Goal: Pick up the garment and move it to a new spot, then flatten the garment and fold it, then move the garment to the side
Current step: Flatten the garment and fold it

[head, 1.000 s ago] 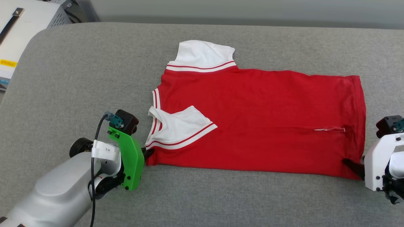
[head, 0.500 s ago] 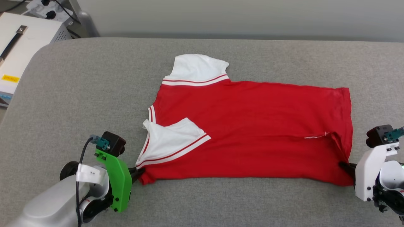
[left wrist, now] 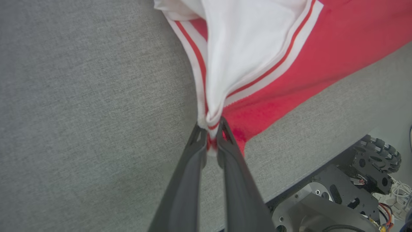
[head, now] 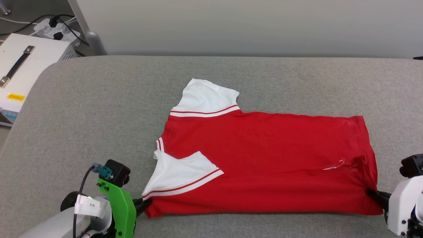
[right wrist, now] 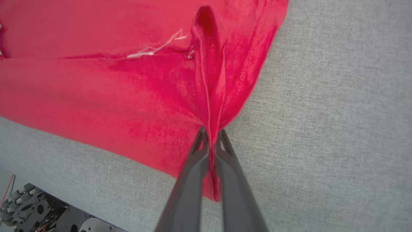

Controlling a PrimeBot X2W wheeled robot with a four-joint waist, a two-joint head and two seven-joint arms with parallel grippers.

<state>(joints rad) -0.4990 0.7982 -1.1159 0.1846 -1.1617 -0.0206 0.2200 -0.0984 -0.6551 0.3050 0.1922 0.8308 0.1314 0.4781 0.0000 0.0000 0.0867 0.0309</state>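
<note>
The garment (head: 264, 158), a red T-shirt with white striped sleeves, lies spread on the grey padded table (head: 99, 109), one sleeve folded onto its body. My left gripper (head: 145, 204) is shut on its near left corner, pinching striped trim and red cloth (left wrist: 210, 129). At the near right corner my right gripper (head: 371, 193) is shut on a bunched fold of the red hem (right wrist: 210, 135). The cloth puckers toward both grips.
A white box with a black handle (head: 19, 66) and a power strip (head: 56, 28) sit off the table's far left. The robot's wheeled base (left wrist: 354, 193) shows below the table's near edge. Bare grey surface surrounds the shirt.
The right gripper has closed on the hem corner, which now bunches up. The head camera has tilted, so the whole scene sits lower in view; both grippers have drawn toward the near edge.
</note>
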